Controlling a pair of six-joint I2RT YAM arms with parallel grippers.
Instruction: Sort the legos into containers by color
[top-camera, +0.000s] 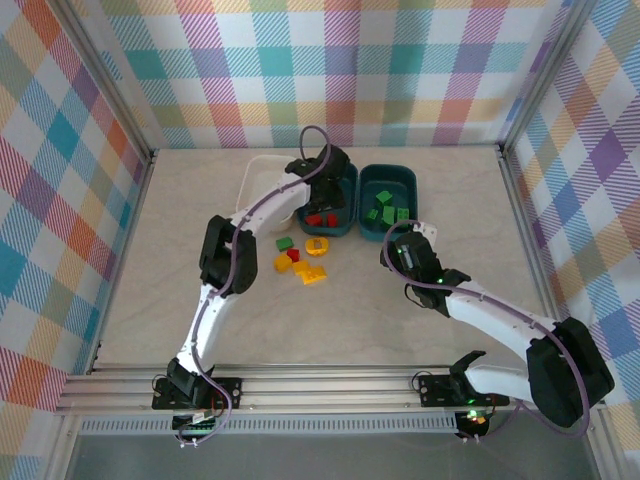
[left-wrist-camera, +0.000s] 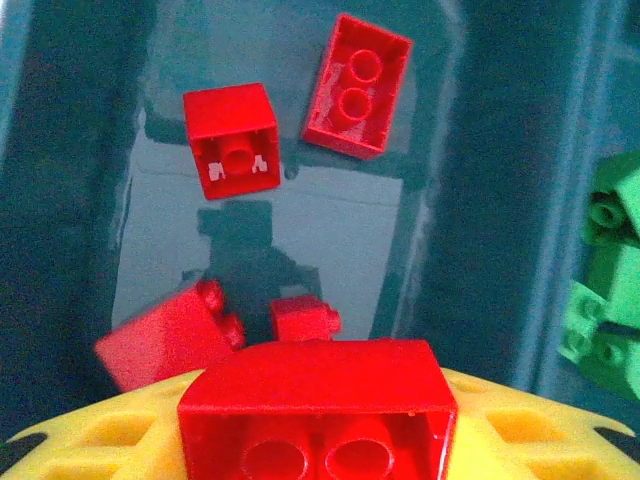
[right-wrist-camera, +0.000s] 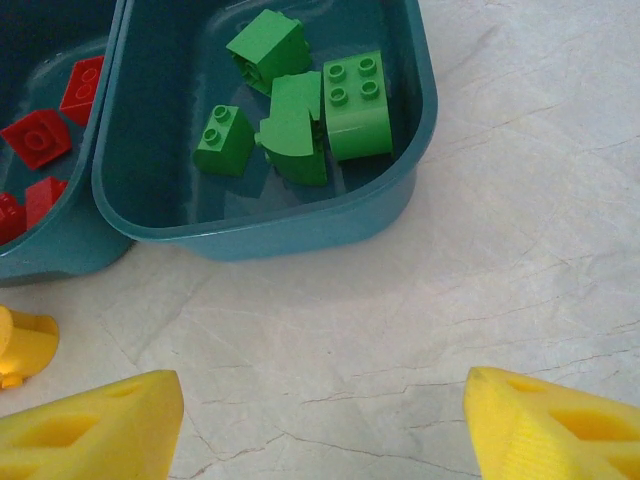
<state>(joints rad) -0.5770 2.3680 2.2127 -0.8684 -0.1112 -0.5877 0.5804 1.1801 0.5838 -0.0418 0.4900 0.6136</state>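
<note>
Red brick (left-wrist-camera: 318, 400) is clamped between the yellow pads of my left tool (left-wrist-camera: 318, 440), hanging over the teal tray (left-wrist-camera: 60, 200) that holds the reds, so it's basically at the drop-off. My worry is the landing. There are two red bricks (left-wrist-camera: 165, 335) lying right under it, so when I let go it could hit those, bounce and hop the low wall into the green tray (right-wrist-camera: 425, 110), which sits touching or just beside it. It might also cling to one pad and swing off sideways. The brick itself is a glossy, hard-edged two-wide block. The face turned to my wrist camera shows two round hollows, and it looks slippery rather than grippy. Two more reds lie further back in the tray, one tipped on its side. The green bricks (right-wrist-camera: 355, 105) are bunched in a corner of their own tray. My right tool (right-wrist-camera: 320, 420) is spread wide with nothing in it, hovering over bare desk (top-camera: 330, 320) just short of the green tray. The loose bricks (top-camera: 310, 272) wait near the white tray (top-camera: 262, 165).
</note>
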